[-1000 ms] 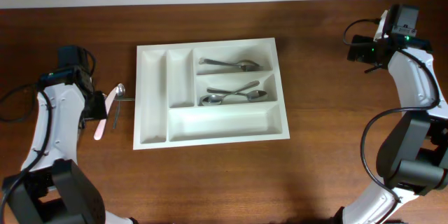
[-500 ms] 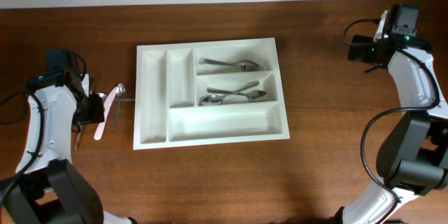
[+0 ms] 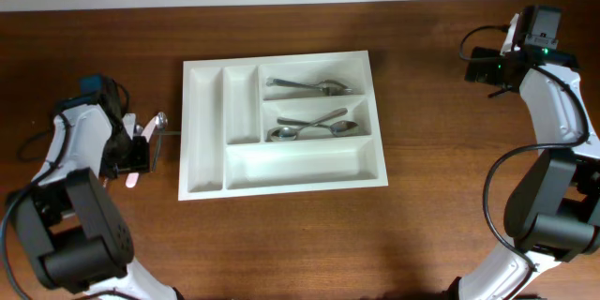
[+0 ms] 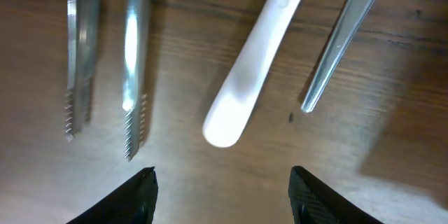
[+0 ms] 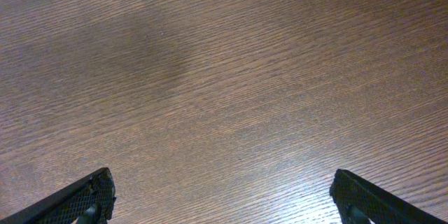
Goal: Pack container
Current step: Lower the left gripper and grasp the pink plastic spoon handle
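Observation:
The container (image 3: 204, 131) is a large white compartment tray lying mid-table. Its two right compartments hold metal spoons (image 3: 314, 127). Left of it lie loose utensils: a pale pink-white handled one (image 3: 133, 177) and a metal spoon (image 3: 161, 120). My left gripper (image 3: 131, 155) hovers over them, open and empty. In the left wrist view the pale handle (image 4: 255, 63) ends just ahead of the left gripper (image 4: 222, 182), with two serrated knives (image 4: 133, 70) on its left and a metal handle (image 4: 343, 42) on its right. My right gripper (image 3: 480, 64) is open over bare wood, far right; in its wrist view the right gripper (image 5: 224, 189) holds nothing.
The wooden table (image 3: 422, 197) runs to a pale wall at the back. The tray's long front compartment (image 3: 300, 161) and two narrow left ones (image 3: 241, 103) hold nothing. Both arms' cables hang beside them.
My left gripper has shifted a little toward the front, over the pale utensil's handle, and its jaws have narrowed slightly. The right arm has not moved.

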`<state>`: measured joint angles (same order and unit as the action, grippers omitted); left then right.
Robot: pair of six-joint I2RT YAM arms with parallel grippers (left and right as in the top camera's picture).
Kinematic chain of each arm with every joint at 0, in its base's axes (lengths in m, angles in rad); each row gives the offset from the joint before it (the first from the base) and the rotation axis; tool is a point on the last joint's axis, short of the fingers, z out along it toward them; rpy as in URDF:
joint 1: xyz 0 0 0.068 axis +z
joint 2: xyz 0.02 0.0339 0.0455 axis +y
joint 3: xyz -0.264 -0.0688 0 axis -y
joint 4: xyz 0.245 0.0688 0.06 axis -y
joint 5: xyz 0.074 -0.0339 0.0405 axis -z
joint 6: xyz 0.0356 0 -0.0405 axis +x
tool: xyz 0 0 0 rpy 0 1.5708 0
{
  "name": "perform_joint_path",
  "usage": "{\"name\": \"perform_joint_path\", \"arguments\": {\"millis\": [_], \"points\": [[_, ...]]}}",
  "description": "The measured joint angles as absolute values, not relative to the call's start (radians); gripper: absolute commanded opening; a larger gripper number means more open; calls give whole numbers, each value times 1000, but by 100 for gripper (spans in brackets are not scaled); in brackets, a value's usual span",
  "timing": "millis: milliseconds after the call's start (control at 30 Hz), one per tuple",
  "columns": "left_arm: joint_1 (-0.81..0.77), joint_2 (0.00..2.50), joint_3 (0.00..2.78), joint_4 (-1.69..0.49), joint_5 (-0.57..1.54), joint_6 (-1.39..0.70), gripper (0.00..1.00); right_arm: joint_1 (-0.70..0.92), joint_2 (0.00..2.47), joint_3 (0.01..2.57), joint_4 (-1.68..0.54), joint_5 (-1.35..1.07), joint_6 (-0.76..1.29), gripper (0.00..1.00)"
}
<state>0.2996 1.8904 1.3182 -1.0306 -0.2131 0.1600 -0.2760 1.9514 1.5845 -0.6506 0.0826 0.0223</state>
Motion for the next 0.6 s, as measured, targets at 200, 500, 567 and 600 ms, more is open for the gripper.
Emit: {"name": "perform_joint_path", "arguments": {"millis": [200, 500, 567, 600], "points": [[300, 1909, 1317, -992, -196, 189, 62, -276, 1951, 1584, -651, 83, 22, 99], [300, 1957, 1317, -922, -150, 262, 63, -276, 1951, 1584, -651, 83, 23, 99], [300, 1976, 1317, -922, -141, 273, 62, -276, 1951, 1584, -651, 83, 22, 99], [300, 1984, 1317, -923, -136, 281, 62, -276, 1951, 1584, -651, 83, 22, 99]]}}
